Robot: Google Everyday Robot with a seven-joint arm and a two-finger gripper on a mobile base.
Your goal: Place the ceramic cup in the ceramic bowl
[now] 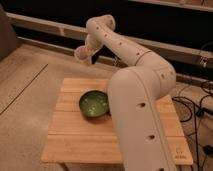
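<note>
Wooden table (75,135) | ceramic bowl (94,104) on it | pincer (86,56) clamped on ceramic cup (80,51), aloft

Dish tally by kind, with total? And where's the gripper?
ceramic cup: 1, held off the table in the gripper, which is raised at upper left of the view
ceramic bowl: 1, green, on the wooden table
Total: 2

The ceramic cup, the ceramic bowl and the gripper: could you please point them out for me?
ceramic cup (80,52), camera view, on its pale side wall.
ceramic bowl (94,103), camera view, on its bare green inside.
gripper (86,56), camera view, between its fingertips, holding the cup up beyond the table (75,135) far edge.
</note>
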